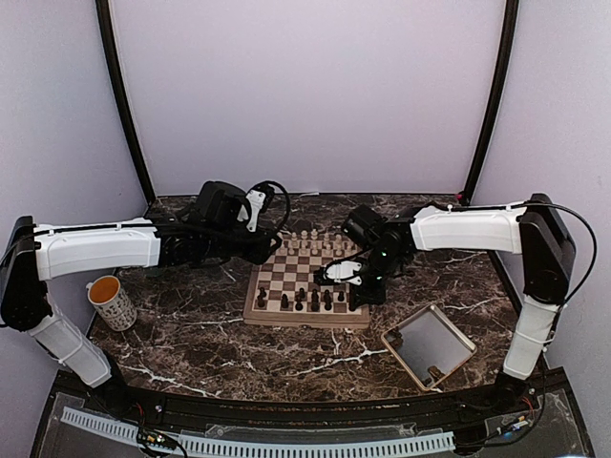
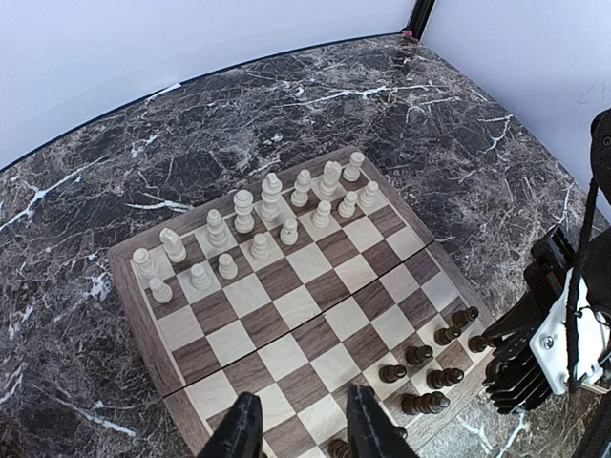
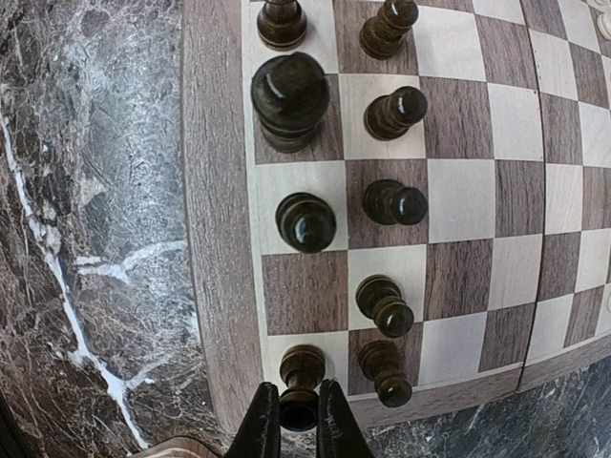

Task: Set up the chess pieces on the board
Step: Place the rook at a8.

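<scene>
Your right end effector is pinching a dark brown wooden chessman on the checkered wooden chessboard's corner square; your left end effector is hovering narrowly parted above the board.

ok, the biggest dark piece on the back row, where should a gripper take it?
Take the big dark piece by its rounded head, coming straight down: it stands upright and looks taller than its neighbours. Probably put one finger on the board rim side, which is free, and the other in the gap to the pawn beside it.
</scene>
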